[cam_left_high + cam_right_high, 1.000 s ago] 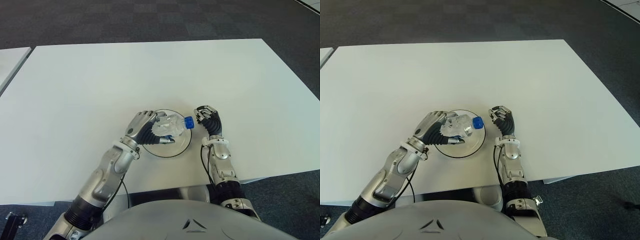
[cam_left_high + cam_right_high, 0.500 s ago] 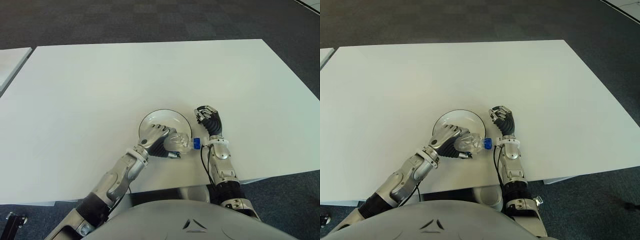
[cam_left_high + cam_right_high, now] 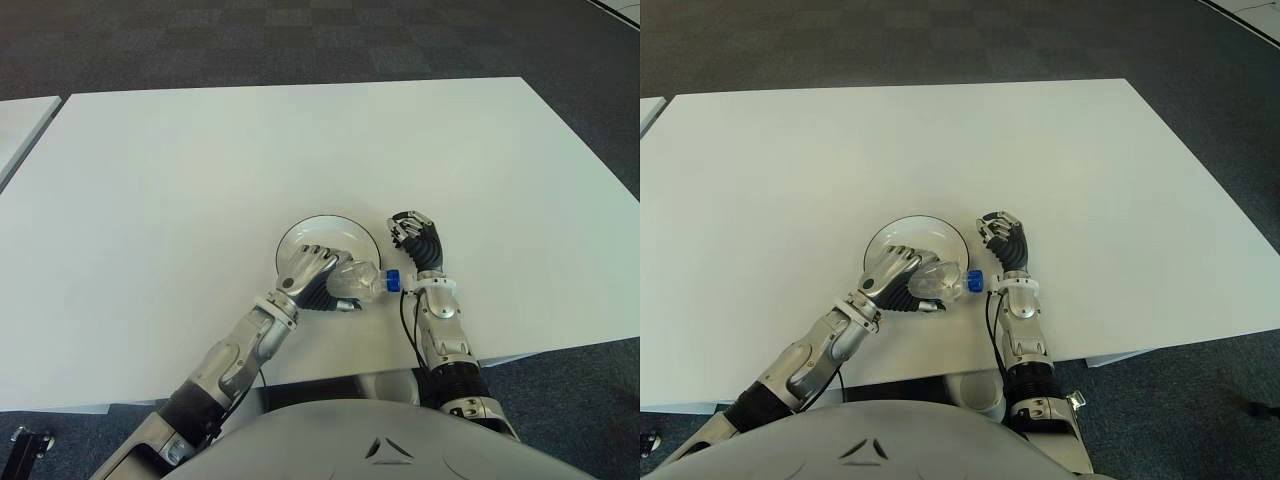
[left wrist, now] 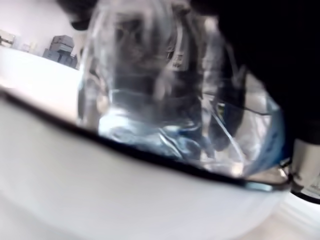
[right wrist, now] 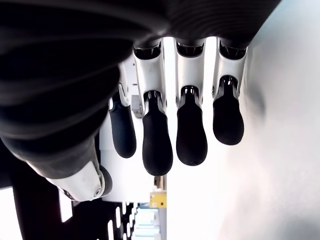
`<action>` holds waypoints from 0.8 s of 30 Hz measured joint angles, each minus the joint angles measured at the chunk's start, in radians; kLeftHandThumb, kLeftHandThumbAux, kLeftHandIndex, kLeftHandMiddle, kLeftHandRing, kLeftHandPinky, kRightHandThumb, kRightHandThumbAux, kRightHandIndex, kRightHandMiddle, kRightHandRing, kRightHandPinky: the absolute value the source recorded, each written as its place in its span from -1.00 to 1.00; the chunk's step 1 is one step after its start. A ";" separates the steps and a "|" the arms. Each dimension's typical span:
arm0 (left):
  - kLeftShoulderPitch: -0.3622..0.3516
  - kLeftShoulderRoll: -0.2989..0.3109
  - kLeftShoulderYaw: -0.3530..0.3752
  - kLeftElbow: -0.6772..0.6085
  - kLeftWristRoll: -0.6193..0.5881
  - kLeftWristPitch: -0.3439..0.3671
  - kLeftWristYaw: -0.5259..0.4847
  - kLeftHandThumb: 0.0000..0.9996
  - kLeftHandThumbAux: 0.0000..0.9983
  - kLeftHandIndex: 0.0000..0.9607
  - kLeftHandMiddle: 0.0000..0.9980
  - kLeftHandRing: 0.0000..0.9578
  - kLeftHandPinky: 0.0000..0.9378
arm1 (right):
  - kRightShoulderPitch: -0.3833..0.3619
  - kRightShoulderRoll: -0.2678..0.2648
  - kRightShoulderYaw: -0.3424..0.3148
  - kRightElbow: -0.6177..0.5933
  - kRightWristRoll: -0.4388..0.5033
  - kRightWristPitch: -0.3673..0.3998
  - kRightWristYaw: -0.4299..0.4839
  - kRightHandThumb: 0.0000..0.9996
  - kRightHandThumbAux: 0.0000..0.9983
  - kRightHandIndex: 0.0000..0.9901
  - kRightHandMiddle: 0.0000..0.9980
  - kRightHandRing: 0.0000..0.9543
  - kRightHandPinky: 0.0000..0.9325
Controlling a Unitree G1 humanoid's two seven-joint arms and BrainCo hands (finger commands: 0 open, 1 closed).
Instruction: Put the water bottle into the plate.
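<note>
Clear plastic water bottle with blue cap [image 3: 362, 282] is gripped sideways by left hand [image 3: 315, 278], fingers wrapped around it, over near rim of round white black-edged plate [image 3: 322, 233], presumably for laying flat. Right hand [image 3: 418, 242] is seen beside plate's right, fingers curled, holding nothing.

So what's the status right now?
Left hand grips water bottle at plate's near rim. Right hand curled, holding nothing, right of the plate. Nothing blocking.

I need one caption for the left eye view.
Left hand holds water bottle over plate rim.

No readable text, labels or numbers; any bottle print possibly too blurred.
</note>
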 measured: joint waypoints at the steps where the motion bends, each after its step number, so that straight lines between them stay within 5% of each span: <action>1: -0.002 -0.002 0.001 0.003 0.000 0.005 0.005 0.70 0.34 -0.18 0.08 0.78 0.79 | 0.000 0.000 0.000 0.001 0.001 -0.004 0.001 0.42 0.46 -0.12 0.39 0.43 0.46; 16: -0.008 -0.050 0.047 0.042 -0.002 0.096 0.087 0.70 0.34 -0.17 0.09 0.74 0.78 | 0.001 0.001 -0.002 0.000 0.001 -0.006 0.003 0.42 0.46 -0.12 0.38 0.42 0.46; 24: -0.014 -0.056 0.066 0.090 -0.011 0.085 0.173 0.69 0.33 -0.15 0.15 0.45 0.38 | 0.002 0.004 -0.004 0.000 0.003 -0.006 0.004 0.42 0.46 -0.12 0.37 0.41 0.45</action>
